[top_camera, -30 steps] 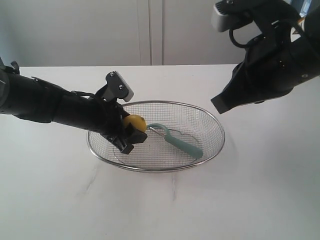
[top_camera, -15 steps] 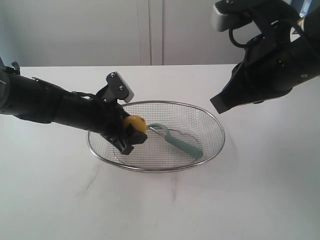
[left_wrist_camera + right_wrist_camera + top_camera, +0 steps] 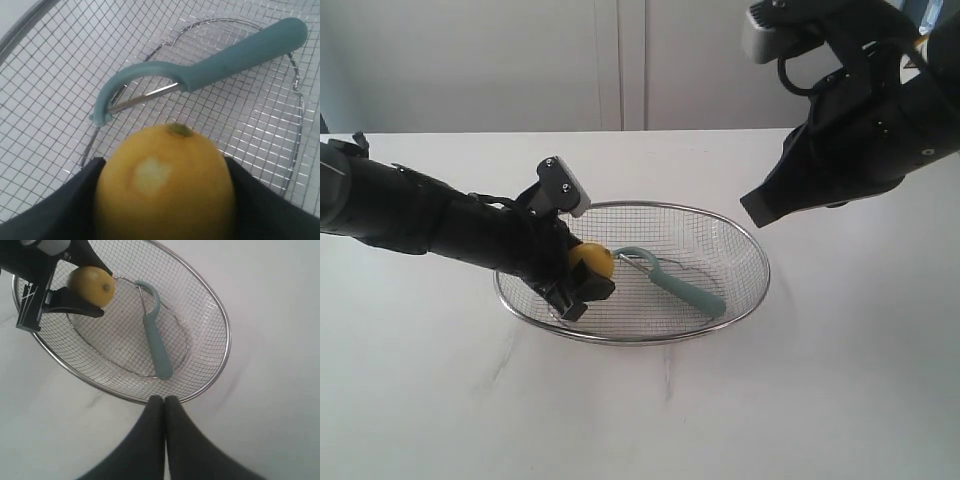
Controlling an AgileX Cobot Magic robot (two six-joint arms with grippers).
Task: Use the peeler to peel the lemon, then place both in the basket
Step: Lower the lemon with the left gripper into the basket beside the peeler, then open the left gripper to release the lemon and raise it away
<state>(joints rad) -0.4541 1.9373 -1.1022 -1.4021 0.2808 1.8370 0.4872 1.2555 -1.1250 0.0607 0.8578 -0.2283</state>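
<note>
Just inside the left rim of the silver wire-mesh basket (image 3: 650,204), my left jaws clamp the round yellow lemon (image 3: 592,259), which I'd lower beside the teal-handled peeler (image 3: 688,287) before releasing; right jaws together.

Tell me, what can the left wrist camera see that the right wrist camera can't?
Only the left wrist view: a pale peeled patch on the lemon, seen very close. Only the right wrist view: most of the basket's rim, the white table around it, and the right arm's own jaws pressed shut. Both: the lemon held between the left arm's jaws, and the peeler lying on the basket's mesh.
</note>
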